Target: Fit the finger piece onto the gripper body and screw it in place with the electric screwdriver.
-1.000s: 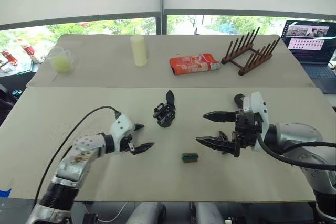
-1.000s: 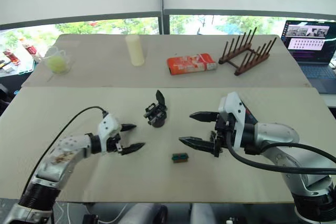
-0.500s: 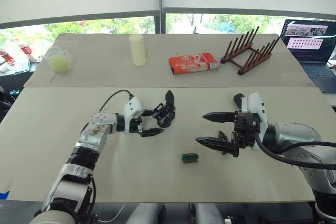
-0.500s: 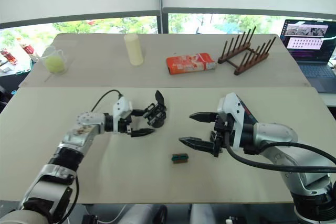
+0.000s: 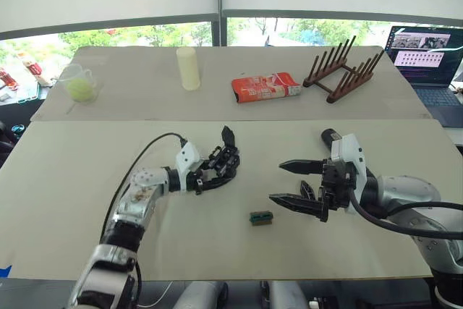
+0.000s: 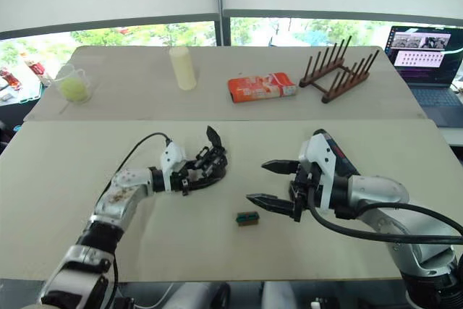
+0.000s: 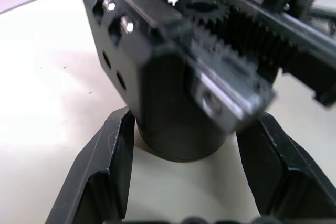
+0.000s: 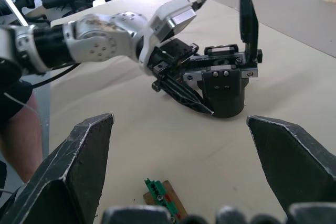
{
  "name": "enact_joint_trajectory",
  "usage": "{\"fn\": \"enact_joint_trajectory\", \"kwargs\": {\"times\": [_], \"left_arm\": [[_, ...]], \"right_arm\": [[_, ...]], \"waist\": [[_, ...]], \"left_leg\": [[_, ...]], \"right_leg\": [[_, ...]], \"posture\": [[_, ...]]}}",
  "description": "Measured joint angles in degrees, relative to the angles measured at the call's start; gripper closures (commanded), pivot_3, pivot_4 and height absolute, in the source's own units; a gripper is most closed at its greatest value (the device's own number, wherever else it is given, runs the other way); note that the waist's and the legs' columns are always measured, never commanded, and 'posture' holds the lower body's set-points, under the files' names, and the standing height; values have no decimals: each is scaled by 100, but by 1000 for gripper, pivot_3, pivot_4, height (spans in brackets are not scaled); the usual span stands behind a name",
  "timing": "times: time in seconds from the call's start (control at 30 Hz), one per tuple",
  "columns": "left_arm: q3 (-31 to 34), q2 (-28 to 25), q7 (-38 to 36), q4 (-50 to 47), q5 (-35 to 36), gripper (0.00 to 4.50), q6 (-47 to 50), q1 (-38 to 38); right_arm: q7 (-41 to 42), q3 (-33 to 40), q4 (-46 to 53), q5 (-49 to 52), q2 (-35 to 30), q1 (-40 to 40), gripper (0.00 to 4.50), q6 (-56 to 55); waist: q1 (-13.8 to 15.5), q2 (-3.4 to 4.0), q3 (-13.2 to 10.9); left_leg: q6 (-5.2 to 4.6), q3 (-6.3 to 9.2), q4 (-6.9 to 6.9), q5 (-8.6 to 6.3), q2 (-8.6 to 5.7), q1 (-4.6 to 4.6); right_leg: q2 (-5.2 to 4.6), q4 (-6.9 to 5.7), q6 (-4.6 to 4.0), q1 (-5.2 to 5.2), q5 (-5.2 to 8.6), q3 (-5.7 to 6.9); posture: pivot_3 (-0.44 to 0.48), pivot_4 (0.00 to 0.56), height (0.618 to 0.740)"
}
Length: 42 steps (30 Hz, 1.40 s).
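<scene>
While left gripper (image 5: pixel 215 172) jaws grip it, gripper body (image 5: pixel 226 161) stands finger-up.

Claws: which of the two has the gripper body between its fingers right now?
The left claw. Its fingers grip the round base of the gripper body, while the right claw hangs open over bare table, apart from it, near the small green block.

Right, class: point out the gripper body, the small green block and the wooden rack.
gripper body (image 8: pixel 227 88): right wrist view, on its blocky middle.
green block (image 5: pixel 261 217): left eye view, on its top face.
wooden rack (image 5: pixel 344 72): left eye view, among its pegs.
</scene>
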<state>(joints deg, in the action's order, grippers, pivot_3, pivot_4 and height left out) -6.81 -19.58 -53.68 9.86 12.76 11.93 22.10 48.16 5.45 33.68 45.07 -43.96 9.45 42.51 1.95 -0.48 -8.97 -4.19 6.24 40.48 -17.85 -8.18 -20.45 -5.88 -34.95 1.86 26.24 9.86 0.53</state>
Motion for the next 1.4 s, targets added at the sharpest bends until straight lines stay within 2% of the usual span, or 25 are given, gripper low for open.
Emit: {"fn": "enact_joint_trajectory", "kwargs": {"times": [0.2, 0.4, 0.53, 0.57, 0.67, 0.77, 0.93, 1.07, 1.2, 1.4], "left_arm": [[-176, 637, 1750, -1542, -406, 2175, 1478, -87], [-593, 998, 2375, -1687, -603, 2175, 2187, -379], [-653, 970, 2434, -1595, -636, 177, 2001, -409], [-659, 926, 2395, -1588, -629, 56, 1908, -439], [-622, 657, 2154, -1593, -546, 56, 1776, -483], [-431, 1, 1519, -1518, -332, 56, 1593, -474], [-288, -726, 132, -537, -103, 56, 765, 20], [-371, -711, -733, 508, -129, 56, -238, 637], [-442, -418, -1381, 1642, -149, 56, -1013, 1212], [-563, -23, -1707, 2826, -407, 56, -1819, 1689]], "right_arm": [[-28, -46, 57, -35, 56, -82, 0, -93], [-2, -125, 4, -147, 80, -8, 0, -121], [8, -212, 5, -173, 99, 13, 0, -123], [2, -216, 5, -183, 104, 15, 0, -124], [-7, -217, 6, -280, 102, 13, 0, -150], [-6, -193, -3, -385, 72, -22, 0, -247], [-44, -65, -100, -461, 33, -41, 0, -258], [-44, 235, -180, -499, -103, -142, 0, -261], [-51, 447, -192, -498, -175, -240, 0, -260], [-84, 526, -153, -470, -182, -448, 0, -246]], "waist": [[51, -1, 0], [36, 0, 0], [44, 0, 0], [43, 0, 0], [35, 0, 0], [16, 2, 1], [67, 3, 1], [84, 2, 1], [48, 2, 2], [16, 1, 1]], "left_leg": [[1, -2, 21, -2, 0, -2], [4, -3, 19, -2, 6, 2], [6, -3, 20, -2, 6, 2], [6, -3, 20, -2, 6, 2], [7, -3, 19, -2, 7, 3], [13, -3, 17, -6, 14, 7], [8, -3, 19, -8, 7, 6], [0, -3, 26, -13, 1, 3], [-1, -5, 25, -13, 4, 3], [-2, -7, 28, -13, 6, 1]], "right_leg": [[8, -6, 7, -10, -5, -8], [41, -8, 7, -6, -5, -13], [39, -7, 6, -7, -5, -15], [39, -7, 6, -6, -5, -15], [40, -7, 6, -5, -5, -15], [43, -10, 5, -3, -5, -15], [44, -5, 5, -8, -5, -11], [37, 1, 5, -10, -6, -4], [32, -2, 5, -8, -6, -2], [11, -4, 5, -9, -6, -5]], "posture": [[0, 150, 740], [0, 150, 740], [0, 150, 740], [0, 150, 740], [0, 150, 740], [0, 150, 740], [0, 150, 740], [0, 150, 740], [0, 150, 740], [0, 150, 740]]}}
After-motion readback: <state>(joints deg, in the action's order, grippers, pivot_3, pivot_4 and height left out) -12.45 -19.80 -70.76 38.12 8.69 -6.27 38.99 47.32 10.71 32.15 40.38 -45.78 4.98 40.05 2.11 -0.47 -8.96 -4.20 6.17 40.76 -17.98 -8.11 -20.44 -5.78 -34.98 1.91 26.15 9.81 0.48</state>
